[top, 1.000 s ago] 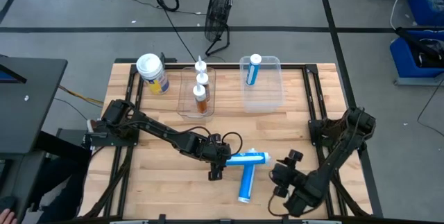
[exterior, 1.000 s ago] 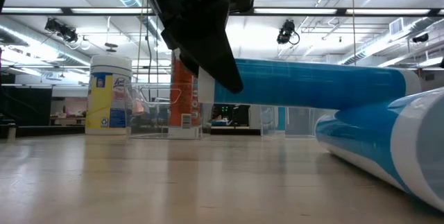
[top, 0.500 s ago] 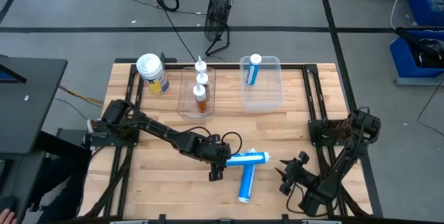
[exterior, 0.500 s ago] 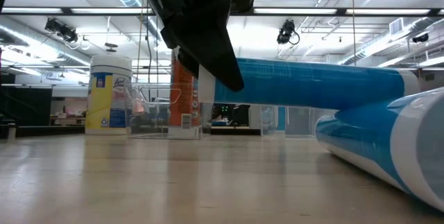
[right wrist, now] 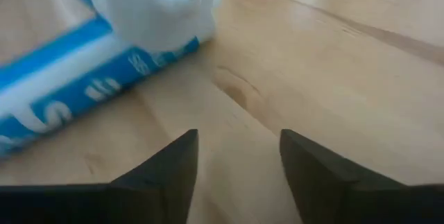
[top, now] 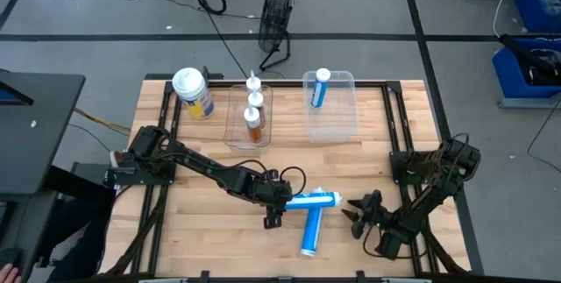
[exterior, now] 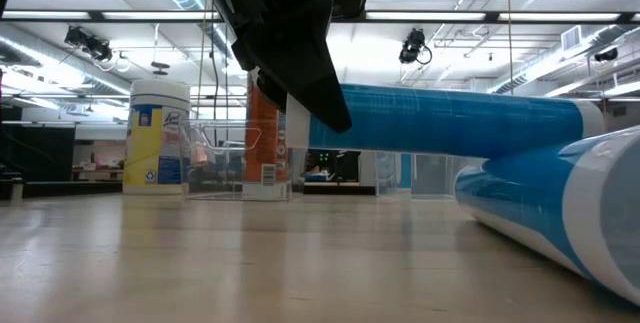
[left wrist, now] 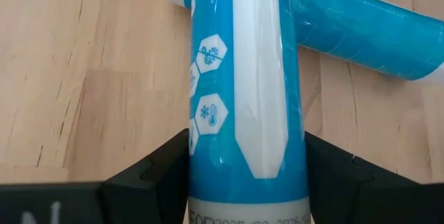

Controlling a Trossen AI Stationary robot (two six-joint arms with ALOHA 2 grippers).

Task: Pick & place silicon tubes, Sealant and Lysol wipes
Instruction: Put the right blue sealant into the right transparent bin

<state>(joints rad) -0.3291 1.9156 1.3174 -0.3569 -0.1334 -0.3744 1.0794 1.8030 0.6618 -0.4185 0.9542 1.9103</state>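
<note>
My left end effector is clamped on the tail of a blue silicone tube lying near the worktop's front middle, its cap pointing to 3 o'clock. A second blue tube lies touching it, running toward 6 o'clock. My right end effector sits just past the first tube's cap at 3 o'clock, its fingers apart around nothing. The Lysol wipes stand upright at the back left, near 10 o'clock. Sealant bottles stand in a clear bin; a third blue tube stands upright in another clear container.
</note>
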